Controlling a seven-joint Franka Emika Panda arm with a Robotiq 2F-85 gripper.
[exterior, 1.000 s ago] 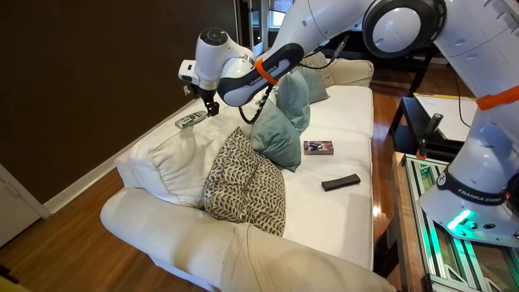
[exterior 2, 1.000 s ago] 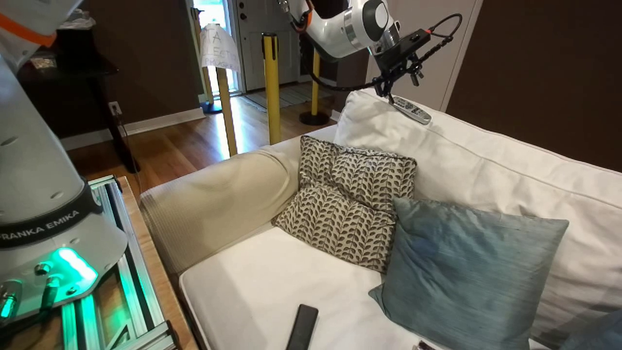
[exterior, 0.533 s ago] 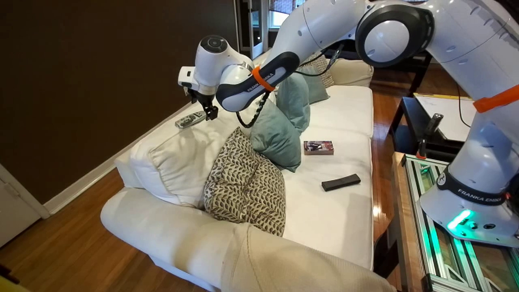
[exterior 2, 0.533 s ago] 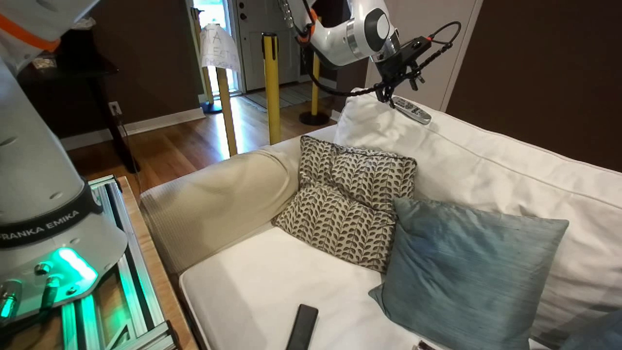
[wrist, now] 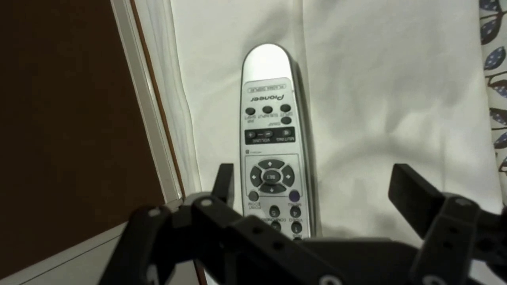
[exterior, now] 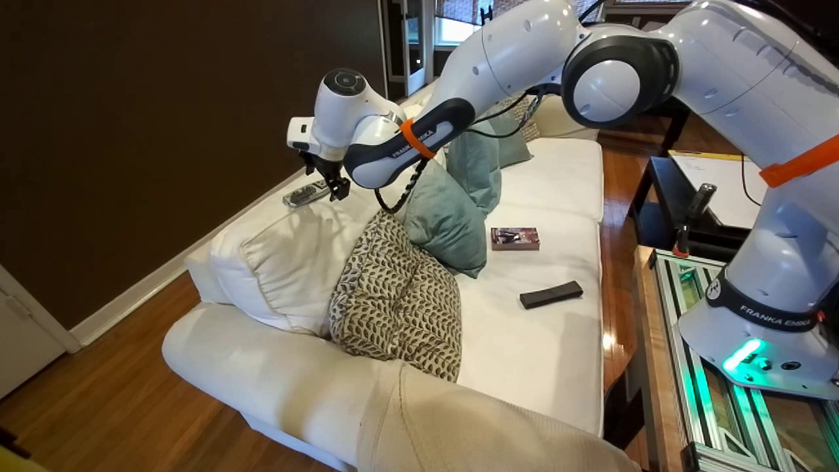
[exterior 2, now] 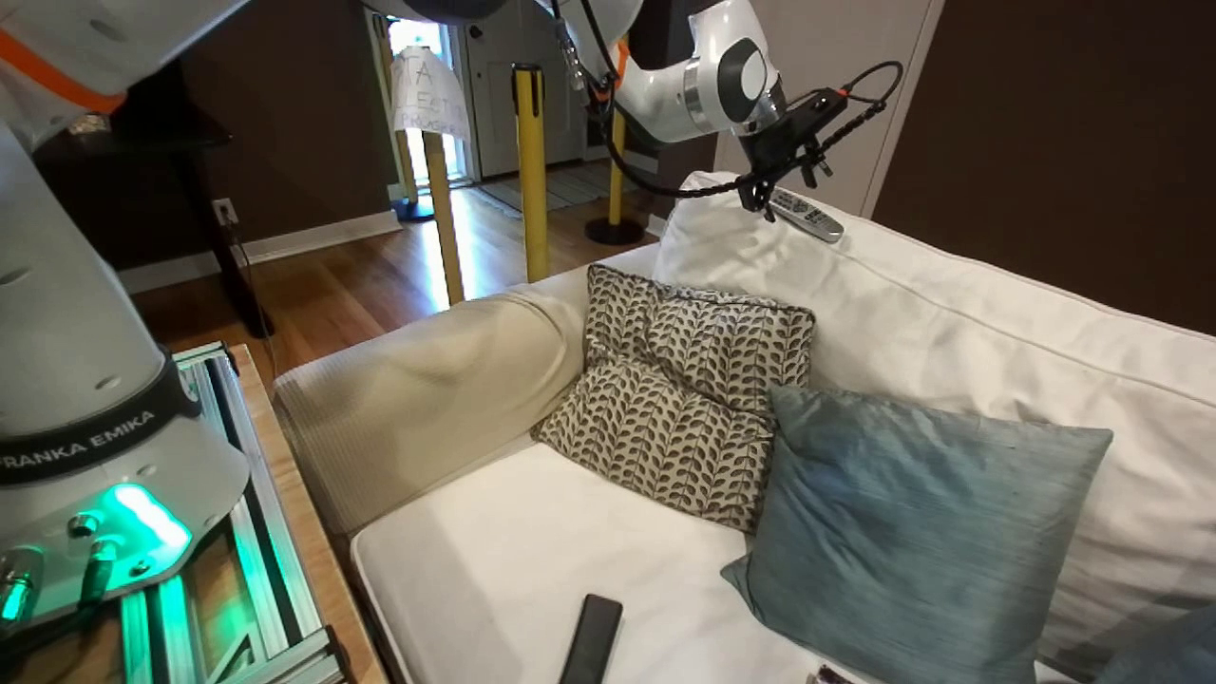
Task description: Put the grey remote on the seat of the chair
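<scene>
1. At the left of an exterior view: one brown wall [exterior: 183, 131], running behind one white sofa [exterior: 262, 367].
2. On top of the sofa's backrest [exterior: 288, 269]: one grey remote [exterior: 305, 195], lying buttons up. Both exterior views agree on this spot.
3. Next right, close by the remote's end in that view: one gripper [wrist: 318, 184], two fingers [wrist: 416, 196], jaws spread wide apart. In the wrist view the grey remote shows between the fingers, nearer the one at the picture's left. Contact with it: cannot tell.
4. Against the backrest: two leaf-patterned pillows [exterior: 400, 295], one at the near end, one at the far end; three teal pillows [exterior: 449, 223] between them. Far ones partly hidden by the arm [exterior: 498, 65].
5. On the white seat [exterior: 524, 360]: two items, apart from each other. One boxy item [exterior: 515, 238] with a printed face; further right and nearer the camera, one black remote [exterior: 551, 295], well apart from the grey one. Two remotes counted in all.
6. At far right: one arm base [exterior: 780, 288] with one line of lettering and one green light [exterior: 742, 354] lit, mounted on metal rails [exterior: 678, 341]. One arm, reaching across above the sofa to the gripper.
</scene>
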